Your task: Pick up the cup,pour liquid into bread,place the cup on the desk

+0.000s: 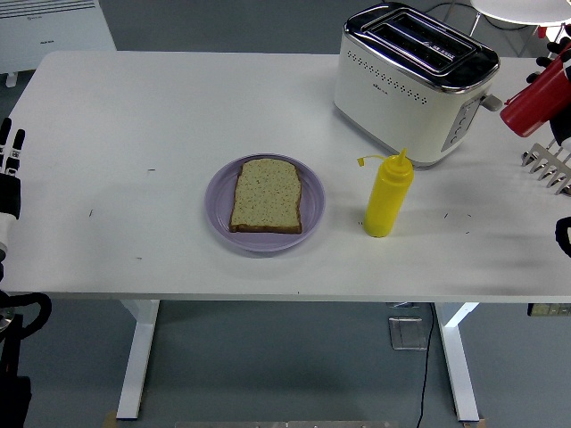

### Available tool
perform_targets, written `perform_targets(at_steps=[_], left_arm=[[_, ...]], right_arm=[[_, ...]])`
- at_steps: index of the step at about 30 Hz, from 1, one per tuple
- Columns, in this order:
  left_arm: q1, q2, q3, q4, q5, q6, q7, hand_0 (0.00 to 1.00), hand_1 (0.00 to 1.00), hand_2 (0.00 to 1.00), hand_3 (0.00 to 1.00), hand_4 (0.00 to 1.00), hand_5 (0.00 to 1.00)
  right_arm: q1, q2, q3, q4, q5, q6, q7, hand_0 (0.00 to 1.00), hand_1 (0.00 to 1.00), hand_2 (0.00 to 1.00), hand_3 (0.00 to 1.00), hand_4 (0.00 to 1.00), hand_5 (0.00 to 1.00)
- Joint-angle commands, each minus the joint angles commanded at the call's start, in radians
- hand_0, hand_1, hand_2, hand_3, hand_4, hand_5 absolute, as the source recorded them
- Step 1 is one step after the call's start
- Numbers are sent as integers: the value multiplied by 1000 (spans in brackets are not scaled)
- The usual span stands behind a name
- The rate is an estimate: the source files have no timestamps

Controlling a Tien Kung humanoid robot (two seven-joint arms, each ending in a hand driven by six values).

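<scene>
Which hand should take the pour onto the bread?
Right. The right hand already grips the red bottle beside the toaster; the left hand idles at the left edge, far from the bread.

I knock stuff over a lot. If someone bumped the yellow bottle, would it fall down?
Probably yes. The yellow bottle is tall with a narrow bottom, so a bump near its pointy top would likely tip it. It looks like soft plastic, so it shouldn't break. It is round, so once down it might roll toward the plate.

No print is legible: a small dark mark on the white and chrome two-slot toaster [412, 82] and a faint one on the white ribbed heater [52, 24] are too small to read.
</scene>
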Motion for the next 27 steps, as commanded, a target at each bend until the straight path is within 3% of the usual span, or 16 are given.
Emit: perform_targets(at_steps=[4, 11, 27], left_arm=[[0, 0, 1, 0, 0, 0, 0, 810, 746, 742, 732, 481, 998], [1, -1, 4, 0, 0, 0, 0, 810, 746, 742, 732, 481, 998], [1, -2, 7, 1, 0, 0, 0, 810, 746, 742, 730, 482, 998]], right_arm=[[-27, 7, -2, -26, -121, -33, 55, 267, 316, 413, 504, 351, 74], [-61, 15, -59, -64, -376, -164, 164, 263, 313, 412, 503, 370, 88], [-104, 77, -177, -100, -373, -316, 385, 266, 312, 405, 500, 385, 108]])
